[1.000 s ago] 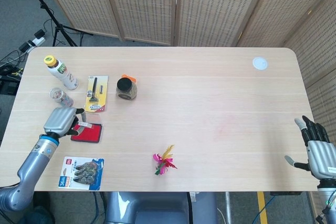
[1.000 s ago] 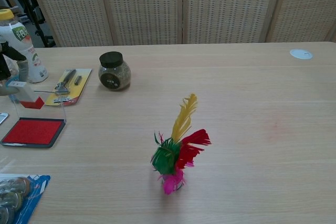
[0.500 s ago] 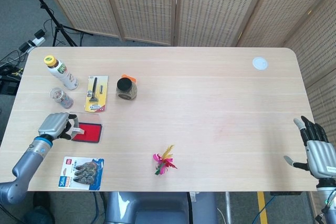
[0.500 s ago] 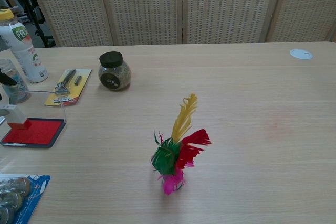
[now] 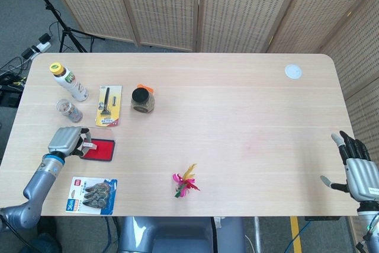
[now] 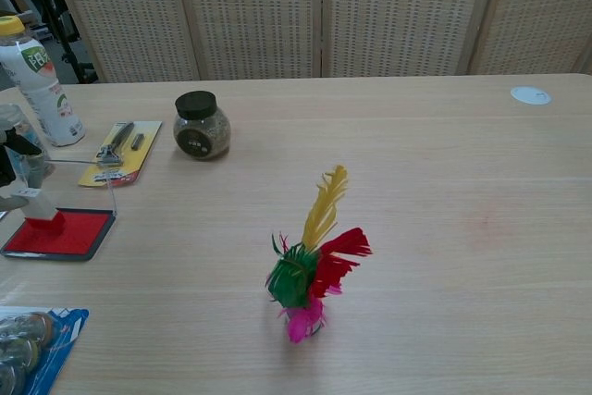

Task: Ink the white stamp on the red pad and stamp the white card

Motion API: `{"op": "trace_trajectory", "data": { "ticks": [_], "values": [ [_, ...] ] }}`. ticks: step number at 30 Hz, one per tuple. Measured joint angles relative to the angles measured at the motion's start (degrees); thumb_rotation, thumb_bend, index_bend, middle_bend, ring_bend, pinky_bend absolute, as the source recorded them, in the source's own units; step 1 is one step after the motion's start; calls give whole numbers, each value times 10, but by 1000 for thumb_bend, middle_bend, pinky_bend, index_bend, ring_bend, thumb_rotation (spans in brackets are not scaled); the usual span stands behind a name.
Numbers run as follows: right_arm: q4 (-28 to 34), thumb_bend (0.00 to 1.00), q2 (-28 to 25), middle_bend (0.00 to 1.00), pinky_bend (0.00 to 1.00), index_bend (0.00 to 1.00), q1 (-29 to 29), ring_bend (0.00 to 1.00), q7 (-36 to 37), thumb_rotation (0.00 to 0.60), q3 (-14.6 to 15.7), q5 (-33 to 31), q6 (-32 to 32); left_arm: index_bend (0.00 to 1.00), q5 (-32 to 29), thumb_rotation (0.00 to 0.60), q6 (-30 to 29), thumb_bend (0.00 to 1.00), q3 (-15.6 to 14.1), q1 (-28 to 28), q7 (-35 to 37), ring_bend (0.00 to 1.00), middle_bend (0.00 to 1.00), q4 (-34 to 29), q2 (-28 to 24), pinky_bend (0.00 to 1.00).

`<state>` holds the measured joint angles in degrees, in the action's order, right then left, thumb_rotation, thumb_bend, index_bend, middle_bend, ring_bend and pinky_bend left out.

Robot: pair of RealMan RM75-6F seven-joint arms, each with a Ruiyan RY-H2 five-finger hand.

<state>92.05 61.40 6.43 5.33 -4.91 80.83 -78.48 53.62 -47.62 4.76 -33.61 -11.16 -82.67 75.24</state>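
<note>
1. Change: one second earlier the left hand [image 5: 66,141] held the white stamp [image 6: 37,202] lifted clear above the red pad [image 5: 98,150]; half a second earlier it had dropped to the pad's left end. Now the stamp sits at that same left end, its red underside meeting the pad face in the chest view, with the hand shifted only slightly.

2. Meaning for the task: judged from the contact, the inking step is under way or just completed. Stamping is not yet done, and no white card can be picked out with certainty in either view.

3. Left hand: the fingers [image 5: 78,140] are curled closed around the stamp, grasping it from the left side of the pad. The chest view shows only dark fingertips at the frame's left edge, so the exact pinch cannot be told.

4. Right hand [image 5: 359,170]: it rests off the near right corner of the surface [image 5: 237,111], fingers spread apart, holding and touching nothing.

5. Position of task items: pad and stamp lie near the left edge of the surface, nearer than the yellow blister card [image 5: 108,106] and farther than the blue clip pack [image 5: 91,195].
</note>
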Motion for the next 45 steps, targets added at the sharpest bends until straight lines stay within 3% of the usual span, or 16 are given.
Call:
{"op": "trace_trajectory", "data": {
  "ticks": [22, 30, 38, 45],
  "values": [
    [0, 0, -1, 0, 0, 0, 0, 0, 2, 600, 0, -1, 0, 603, -25, 600, 27, 373, -5, -9, -9, 1000, 1000, 59, 48, 968],
    [-1, 0, -2, 0, 0, 0, 0, 0, 4, 600, 0, -1, 1, 603, -26, 600, 23, 374, -5, -9, -13, 1000, 1000, 54, 47, 968],
    [-1, 0, -2, 0, 0, 0, 0, 0, 5, 600, 1, 0, 0, 603, -17, 600, 4, 373, 2, -3, -7, 1000, 1000, 16, 14, 968],
    [0, 0, -2, 0, 0, 0, 0, 0, 3, 600, 1, 0, 0, 603, 2, 600, -11, 370, -1, 12, 1, 1000, 1000, -38, -53, 968]
  ]
}}
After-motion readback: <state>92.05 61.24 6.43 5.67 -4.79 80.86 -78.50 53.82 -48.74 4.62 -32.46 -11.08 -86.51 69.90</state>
